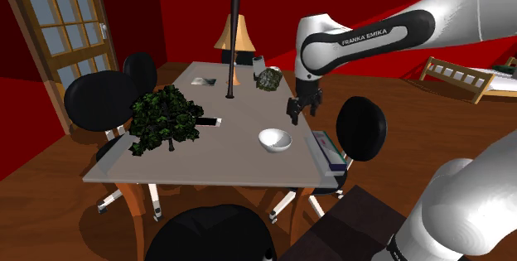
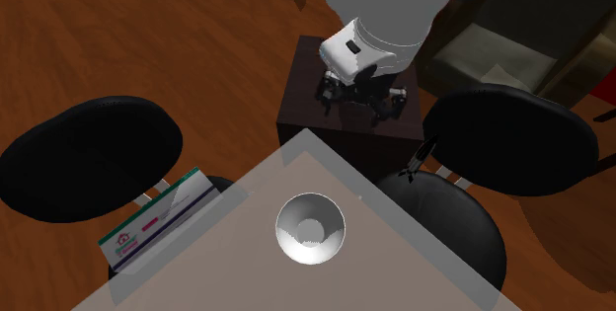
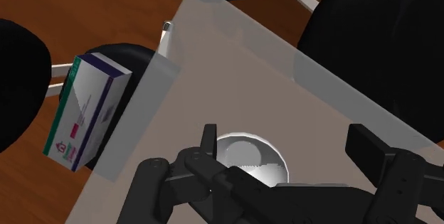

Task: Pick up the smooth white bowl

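The gripper [image 1: 297,115] hangs open above the surface [image 1: 224,147], its two fingers [image 3: 208,141] standing well apart with nothing between them at their own height. The bowl [image 1: 275,140] sits upright on the surface below the gripper, untouched. In the wrist view the bowl [image 3: 249,160] lies under the gap between the fingers but off-centre, close under one finger and well clear of the other. It stands near the surface's edge, and just past that edge a box [image 3: 85,109] lies on a chair [image 1: 361,127].

Judging from this, the approach is made but the descent and grasp are not yet done.

- **Off-centre descent:** coming straight down from here, the nearer finger could land on the rim instead of passing it, and so tip the bowl or knock it sideways.
- **Slipping out:** the bowl's wall is smooth and curved, so fingers closing on its outside may squeeze it upward or out of the grip. A pinch on the rim, one finger inside and one outside, looks safer but needs a sideways correction first.
- **Going over the edge:** with the edge so near, any shove toward it could slide the bowl off the surface, toward the chair and box.
- **Shallow grasp:** closing too high would catch only the lip, and the bowl could swing or drop on lifting.
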Robot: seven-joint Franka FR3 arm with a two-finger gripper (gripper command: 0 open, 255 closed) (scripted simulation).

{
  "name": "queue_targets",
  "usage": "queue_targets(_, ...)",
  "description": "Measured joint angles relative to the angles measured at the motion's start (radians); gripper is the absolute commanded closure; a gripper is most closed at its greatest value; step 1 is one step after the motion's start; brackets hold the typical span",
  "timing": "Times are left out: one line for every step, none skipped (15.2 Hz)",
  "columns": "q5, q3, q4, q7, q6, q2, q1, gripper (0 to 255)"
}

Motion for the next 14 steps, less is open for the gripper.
queue_targets(-0.002, 0.002, 0.017, 0.005, 0.022, 0.037, 0.001, 0)
queue_targets(-0.004, 0.005, 0.031, 0.013, 0.049, 0.077, 0.003, 0)
queue_targets(-0.006, 0.01, 0.055, 0.023, 0.071, 0.121, 0.005, 0)
queue_targets(-0.01, 0.011, 0.064, 0.028, 0.092, 0.15, 0.005, 0)
queue_targets(-0.013, 0.014, 0.083, 0.036, 0.115, 0.19, 0.007, 0)
queue_targets(-0.018, 0.015, 0.106, 0.039, 0.137, 0.235, 0.006, 0)
queue_targets(-0.021, 0.017, 0.12, 0.048, 0.156, 0.266, 0.008, 0)
queue_targets(-0.026, 0.017, 0.144, 0.05, 0.176, 0.308, 0.007, 0)
queue_targets(-0.031, 0.017, 0.158, 0.055, 0.195, 0.341, 0.008, 0)
queue_targets(-0.035, 0.019, 0.189, 0.062, 0.203, 0.378, 0.01, 0)
queue_targets(-0.039, 0.02, 0.21, 0.068, 0.218, 0.414, 0.012, 0)
queue_targets(-0.043, 0.022, 0.245, 0.075, 0.225, 0.454, 0.014, 0)
queue_targets(-0.048, 0.022, 0.267, 0.081, 0.239, 0.488, 0.016, 0)
queue_targets(-0.053, 0.021, 0.29, 0.085, 0.257, 0.528, 0.016, 0)
